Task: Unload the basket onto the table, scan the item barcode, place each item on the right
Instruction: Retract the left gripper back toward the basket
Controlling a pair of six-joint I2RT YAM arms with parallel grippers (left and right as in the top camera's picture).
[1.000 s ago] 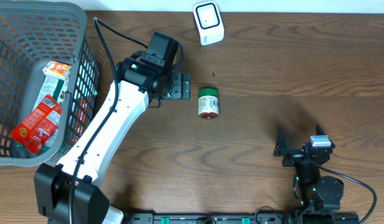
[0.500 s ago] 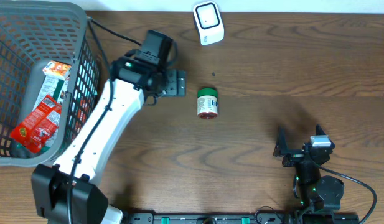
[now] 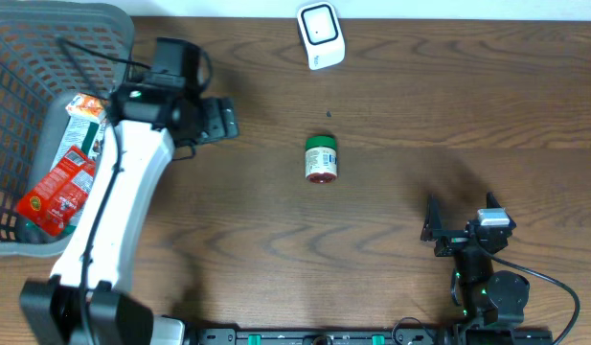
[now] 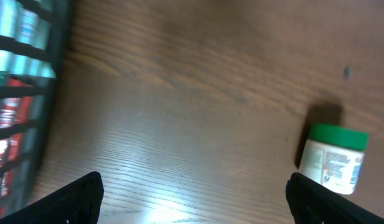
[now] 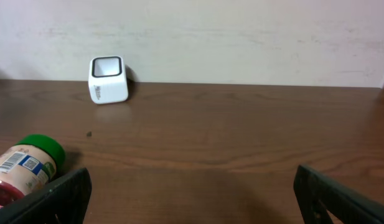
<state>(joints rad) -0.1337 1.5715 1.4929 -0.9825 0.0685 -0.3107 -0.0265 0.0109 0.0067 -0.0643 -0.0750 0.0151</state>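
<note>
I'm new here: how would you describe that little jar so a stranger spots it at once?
Start at the brown wooden table, with a grey mesh basket at its left end and a small white scanner at the far edge. Near the middle, alone on bare wood, lies the jar on its side. Only it is round, with a green lid above a white label.

We note grey mesh basket; inside basket, red packet and white-orange packet; brown wood worktop right of basket.
</note>
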